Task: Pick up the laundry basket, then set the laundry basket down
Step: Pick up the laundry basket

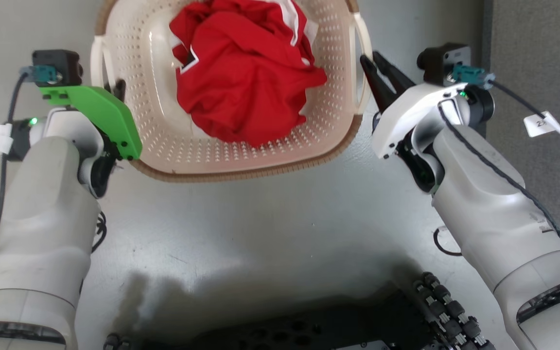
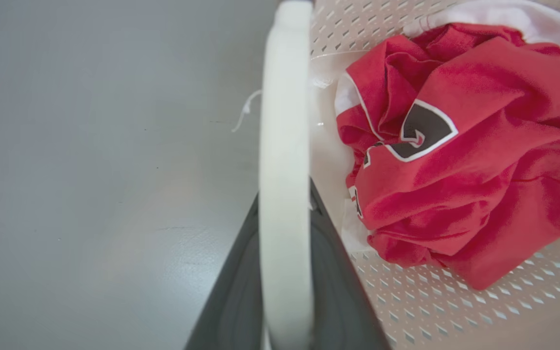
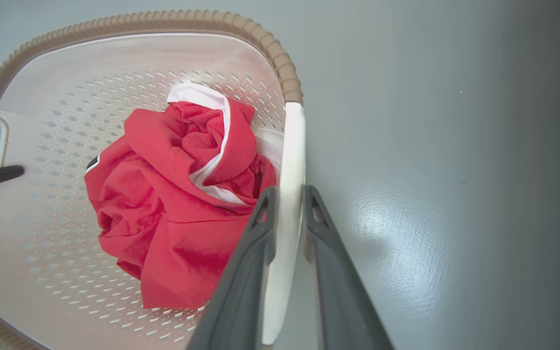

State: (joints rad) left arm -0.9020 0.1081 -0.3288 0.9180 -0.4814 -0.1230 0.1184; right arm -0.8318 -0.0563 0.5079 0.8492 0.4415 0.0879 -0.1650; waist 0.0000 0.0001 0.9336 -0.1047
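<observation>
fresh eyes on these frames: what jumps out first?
A crumpled red garment with white trim sits piled in the middle of the cream basket, which has a brown rim. The left end effector grips the left handle and the right end effector grips the right handle, each with a finger on either side.

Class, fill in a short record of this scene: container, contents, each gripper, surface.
Container: laundry basket, cream, perforated, brown rim
Contents: crumpled red garment with white trim
Left gripper: fingers closed on the left handle
Right gripper: fingers straddle the right handle; grip unclear
Surface: grey floor
</observation>
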